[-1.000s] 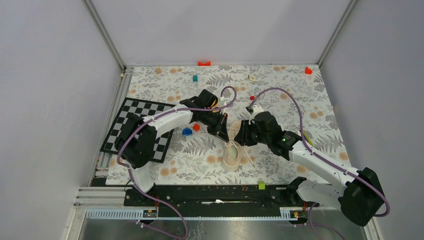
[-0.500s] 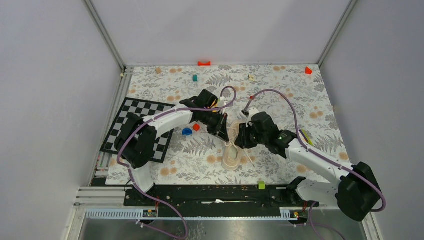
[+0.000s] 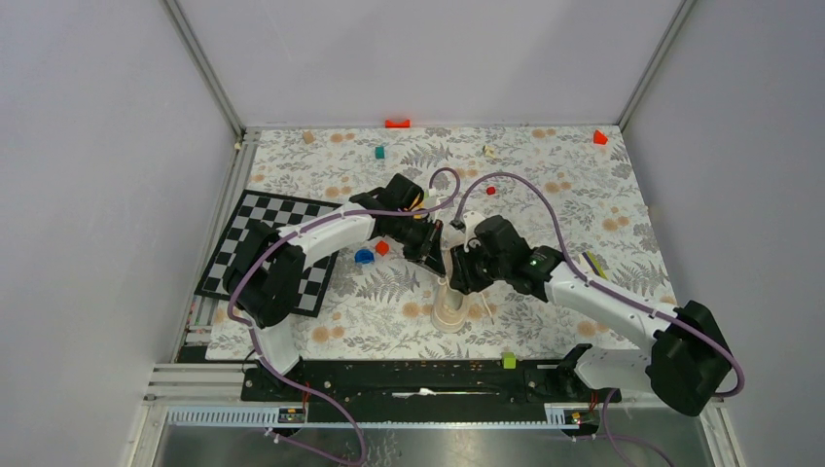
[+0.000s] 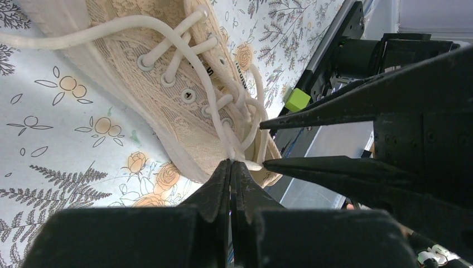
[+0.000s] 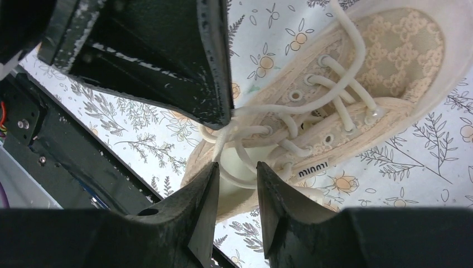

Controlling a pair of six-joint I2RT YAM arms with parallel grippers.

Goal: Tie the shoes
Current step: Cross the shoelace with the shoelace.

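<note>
Lying on the floral tabletop (image 3: 584, 195), near its front middle, between the two arms: cream sneaker (image 3: 449, 311), heel opening turned toward the near rail.

Running slack through the eyelets, untied: pale laces (image 4: 184, 44). Trailing off sideways past the toe end, onto the tabletop: one long strand.

Hanging over the sneaker's tongue end, fingers pressed together, pinching one lace strand at the very tips: left pincer (image 4: 231, 165). Curving slack over the eyelets to those tips, seen from the right wrist view: that same strand.

Hovering just beside it, tip to tip with it, fingers spread: right pincer (image 5: 237, 173). Passing through the gap between its fingers, gap wider than the cord: a loose lace loop. Touching either finger or not: cannot tell.

Lying at the tabletop's left edge, under the left arm: checkerboard mat (image 3: 263, 248). Sitting near the mat's right edge, close together: a blue piece (image 3: 364, 256) and a red block (image 3: 381, 247). Resting on the near rail: a lime-green block (image 3: 508, 361). Sitting along the far edge, well apart: several small coloured blocks.
</note>
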